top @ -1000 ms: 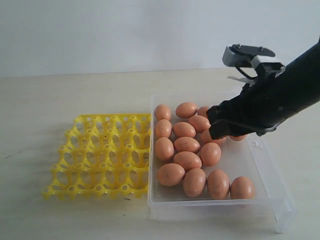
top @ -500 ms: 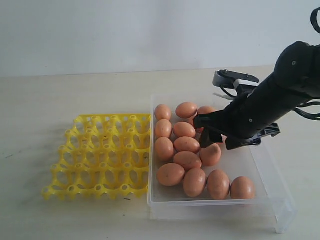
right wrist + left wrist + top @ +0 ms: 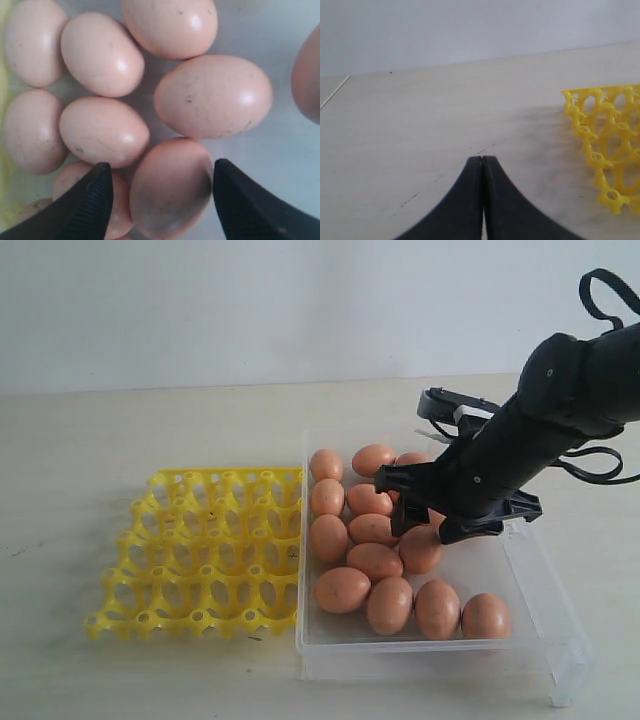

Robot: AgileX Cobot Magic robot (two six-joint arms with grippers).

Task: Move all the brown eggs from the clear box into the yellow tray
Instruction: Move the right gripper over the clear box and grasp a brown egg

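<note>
Entry: first pick, approach.

- Change: my right arm sits lower and nearer the cluster than a second ago. It hangs over the middle of the brown eggs (image 3: pixel 375 560) in the clear box (image 3: pixel 430 655).
- Meaning: I judge the descent nearly done, with the grasp next. No egg shows in the yellow tray (image 3: pixel 150 540).
- Right fingers (image 3: pixel 90 200): spread wide, holding nothing.
- Target egg (image 3: pixel 172 187): lies lengthwise between them. One finger is just beside the shell, the other a little off.
- Left fingers (image 3: pixel 470 200): pressed together, idle above the bench (image 3: pixel 420 115) beside the tray.
</note>
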